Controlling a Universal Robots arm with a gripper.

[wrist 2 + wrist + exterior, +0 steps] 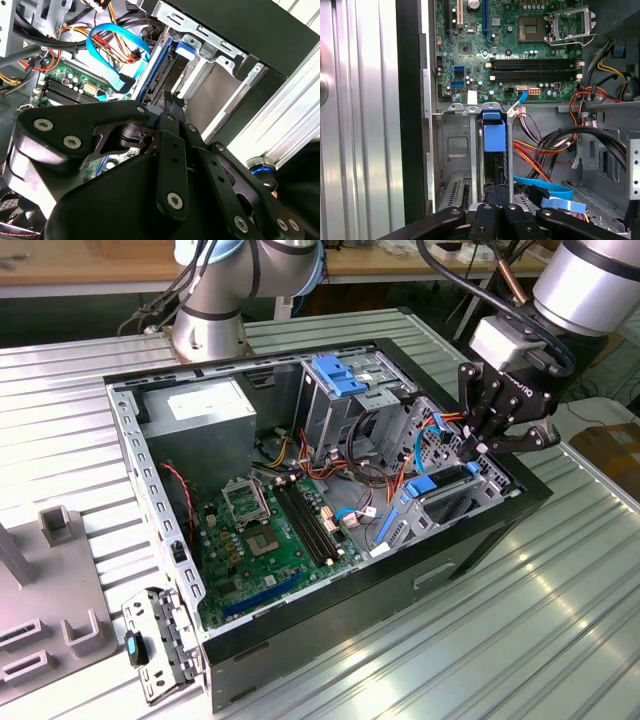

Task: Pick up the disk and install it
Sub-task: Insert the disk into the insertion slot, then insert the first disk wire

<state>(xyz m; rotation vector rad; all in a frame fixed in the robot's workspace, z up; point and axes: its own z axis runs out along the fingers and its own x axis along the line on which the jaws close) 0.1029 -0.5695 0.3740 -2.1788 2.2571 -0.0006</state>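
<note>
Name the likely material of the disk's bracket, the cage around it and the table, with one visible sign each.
Disk's bracket: probably plastic, uniform bright blue, smooth moulded shape. Cage: seemingly sheet metal, dull grey, with punched slots and folded edges. Table: likely aluminium, pale, ribbed, with a soft sheen.

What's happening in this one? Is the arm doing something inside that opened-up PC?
Yes. The arm has brought its tool down into the open computer case, at the metal drive bay beside the motherboard. The disk, edged by its blue bracket, stands on edge in a slot of that bay, between the metal rails. The tool sits right at the disk's near end. It is not gripping the disk.
</note>
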